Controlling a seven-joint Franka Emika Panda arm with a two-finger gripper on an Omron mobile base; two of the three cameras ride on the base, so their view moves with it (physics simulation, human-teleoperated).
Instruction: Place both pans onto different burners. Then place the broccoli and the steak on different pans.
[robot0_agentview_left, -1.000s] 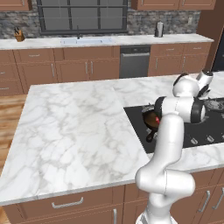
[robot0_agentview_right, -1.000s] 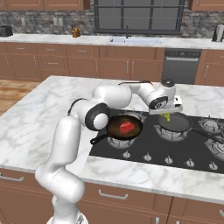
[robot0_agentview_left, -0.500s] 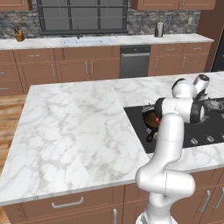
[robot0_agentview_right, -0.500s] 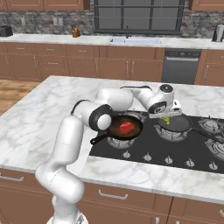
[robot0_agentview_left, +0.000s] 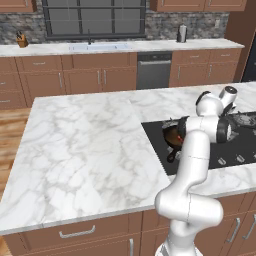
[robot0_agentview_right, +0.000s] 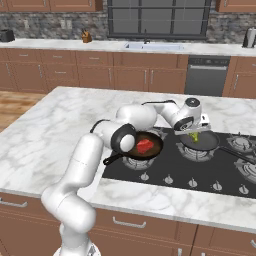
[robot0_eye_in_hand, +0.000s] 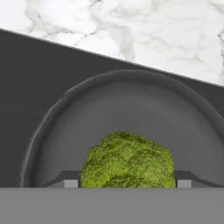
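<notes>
— Where is the tool (robot0_agentview_right: 195, 134) now, and what does it hold?

— It is over the near-black pan (robot0_agentview_right: 201, 142), which sits on a burner of the black cooktop (robot0_agentview_right: 165, 169). In the hand view the broccoli (robot0_eye_in_hand: 127, 161) is between the two finger tips (robot0_eye_in_hand: 68, 180), so the tool is closed around the broccoli, with the pan's dark inside (robot0_eye_in_hand: 131, 113) directly behind it. If the floret already touches the pan I cannot tell.

— And the steak?

— The steak (robot0_agentview_right: 145, 146) lies inside the rust-brown pan (robot0_agentview_right: 150, 146), on the burner to the left of the black pan in the right base view. Its handle points toward the front-left. In the left base view this pan (robot0_agentview_left: 173, 136) is partly hidden behind the white arm.

— What is around the cooktop?

— The white marble worktop (robot0_agentview_left: 85, 140) of the island.
</notes>
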